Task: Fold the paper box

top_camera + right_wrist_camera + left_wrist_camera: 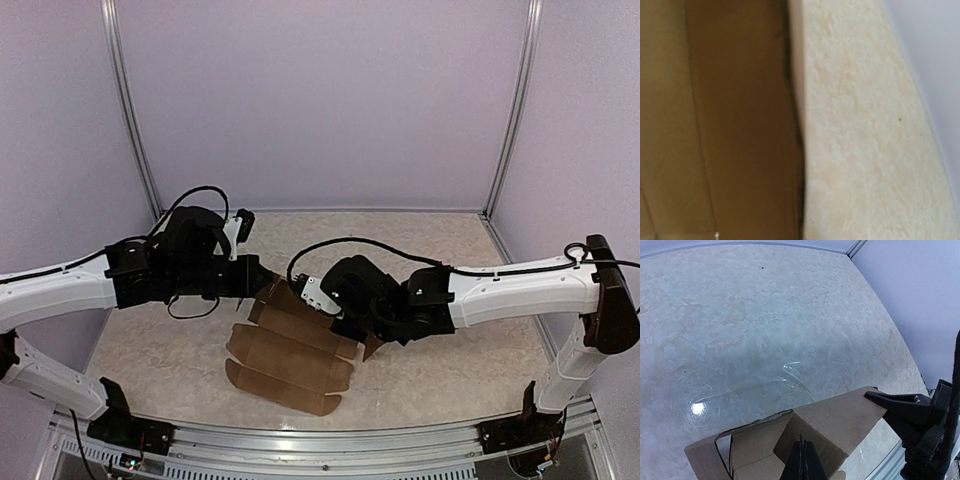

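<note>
Pressed-together black fingers of the left gripper point(801, 456) fill the bottom edge of the left wrist view, their tip set at a crease of the paper box point(840, 420). The box is a die-cut brown cardboard sheet lying at centre frame of the overhead view on the pale marbled table point(460, 370), with its near panels flat and the flap at its upper left lifted. Whether a layer of card sits between those fingers cannot be told. From the right of the same wrist view the right gripper point(880, 399) reaches in, closed to a black wedge whose tip meets the raised flap's far corner. The sheet looks light and thin, stiff across its panels yet ready to hinge along the scored lines. It is likely to slide on the smooth tabletop if pushed from one side only. The safer holds appear to be flap edges close to a crease, with the other arm pinning a flat panel. Only the overhead view shows the whole outline of tabs and panels, while only the left wrist view shows the flap standing up with both tips at it. Right wrist view offers just blurred brown card at left and table at right, no fingers in sight.
</note>
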